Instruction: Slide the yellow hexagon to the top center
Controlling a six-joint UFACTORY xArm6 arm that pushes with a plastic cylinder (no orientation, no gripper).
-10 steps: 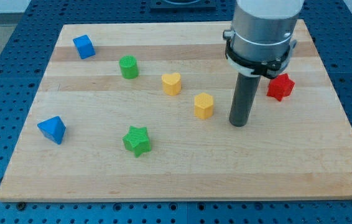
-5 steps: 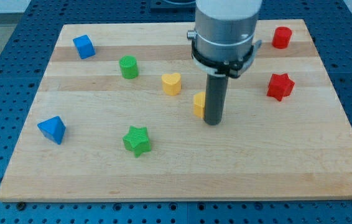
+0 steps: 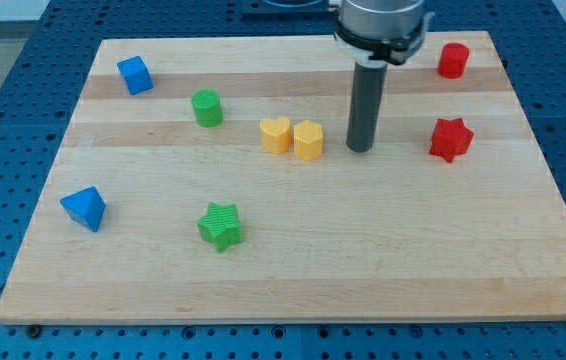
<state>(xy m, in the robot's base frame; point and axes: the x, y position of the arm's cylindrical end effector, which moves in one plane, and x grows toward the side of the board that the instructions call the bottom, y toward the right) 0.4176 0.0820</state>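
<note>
The yellow hexagon point(image 3: 308, 140) stands near the middle of the wooden board point(image 3: 293, 270), touching or almost touching the yellow heart point(image 3: 276, 134) on its left. My tip point(image 3: 360, 149) rests on the board a short way to the view's right of the hexagon, with a small gap between them. The rod rises straight up to the arm at the view's top.
A green cylinder point(image 3: 206, 107) and a blue cube point(image 3: 134, 75) sit at the upper left. A blue triangular block point(image 3: 84, 208) and a green star point(image 3: 221, 225) lie at the lower left. A red star point(image 3: 451, 138) and a red cylinder point(image 3: 452, 60) are at the right.
The yellow hexagon has been pushed up and left, now beside the yellow heart. My tip swept left to the hexagon, then moved up and slightly right, away from it.
</note>
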